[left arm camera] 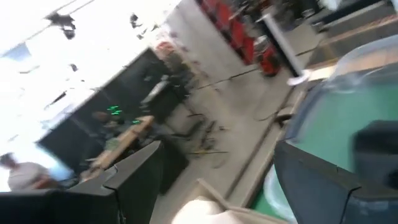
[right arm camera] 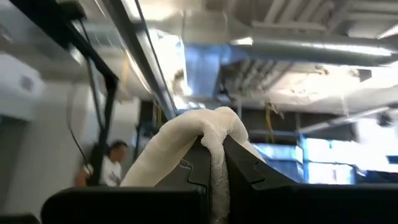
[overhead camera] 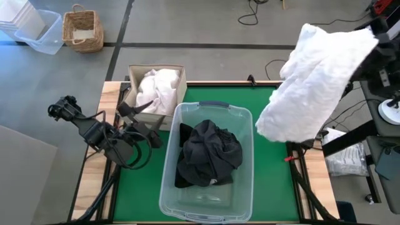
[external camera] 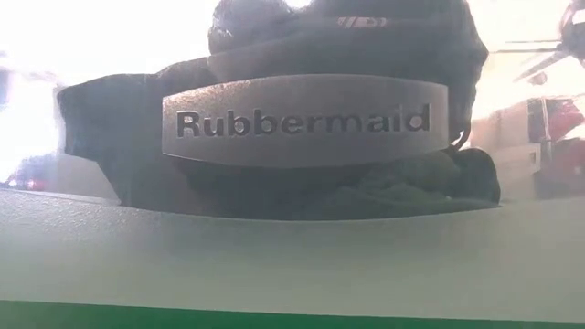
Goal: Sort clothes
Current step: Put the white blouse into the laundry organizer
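A white garment [overhead camera: 319, 81] hangs high over the table's far right corner, with my right gripper [right arm camera: 214, 149] shut on it. Dark clothes [overhead camera: 209, 153] lie heaped in the clear plastic tub [overhead camera: 240, 115] at the table's middle; the low view shows them [external camera: 274, 37] behind the tub's labelled wall. More white clothes [overhead camera: 159, 87] fill the beige fabric box [overhead camera: 134, 70] at the far left. My left gripper [overhead camera: 142, 122] stands open and level beside that box and touches nothing; its fingers [left arm camera: 137, 174] show wide apart in its wrist view. My right gripper pinches a fold of the white garment [right arm camera: 211, 121] between its two fingers, and the cloth bulges over their free ends. The fingers slant upward. The garment hangs slack below and beside the hold [overhead camera: 294, 119], lifted clear of the table.
Green mat [overhead camera: 275, 187] covers the table between wooden edges. The tub takes up the middle from near edge to centre. On the floor beyond the table's far left stand a wicker basket [overhead camera: 82, 28] and a clear bin [overhead camera: 44, 34]. A person [right arm camera: 109, 162] shows in the room.
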`<state>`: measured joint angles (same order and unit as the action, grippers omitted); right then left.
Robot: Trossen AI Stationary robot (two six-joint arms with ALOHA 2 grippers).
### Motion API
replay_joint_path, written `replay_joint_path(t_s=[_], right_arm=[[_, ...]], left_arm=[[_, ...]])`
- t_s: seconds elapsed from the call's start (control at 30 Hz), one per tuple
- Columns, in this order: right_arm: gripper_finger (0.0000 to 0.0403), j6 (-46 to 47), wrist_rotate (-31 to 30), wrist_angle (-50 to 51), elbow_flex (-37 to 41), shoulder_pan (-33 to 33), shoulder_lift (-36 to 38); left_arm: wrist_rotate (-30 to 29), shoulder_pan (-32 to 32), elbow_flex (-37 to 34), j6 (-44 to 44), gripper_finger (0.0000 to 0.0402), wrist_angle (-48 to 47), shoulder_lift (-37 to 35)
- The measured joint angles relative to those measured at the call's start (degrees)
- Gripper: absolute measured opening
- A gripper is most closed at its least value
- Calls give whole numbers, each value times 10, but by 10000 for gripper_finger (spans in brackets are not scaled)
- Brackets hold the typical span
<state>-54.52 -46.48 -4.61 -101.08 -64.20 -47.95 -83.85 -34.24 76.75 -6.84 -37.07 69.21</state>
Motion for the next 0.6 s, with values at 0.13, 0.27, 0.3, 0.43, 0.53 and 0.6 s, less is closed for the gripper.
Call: replay_joint_path(t_s=[0.13,0.27,0.3,0.43,0.53,0.6], right_arm=[[13,15,30,-2,-7,0,-5],[13,6,29,-2,-7,0,-26],[13,5,29,-2,-7,0,-34],[13,0,29,0,-5,2,-69],[13,-2,17,-4,-5,19,-102],[13,9,-12,-4,-5,43,-123]], left_arm=[[-61,0,0,-27,280,0,-4],[-47,3,0,-31,280,2,-18],[-52,4,0,-31,280,2,-21],[-59,4,0,-29,280,1,-34],[-58,4,1,-22,280,2,-41],[-57,4,1,-19,280,1,-42]])
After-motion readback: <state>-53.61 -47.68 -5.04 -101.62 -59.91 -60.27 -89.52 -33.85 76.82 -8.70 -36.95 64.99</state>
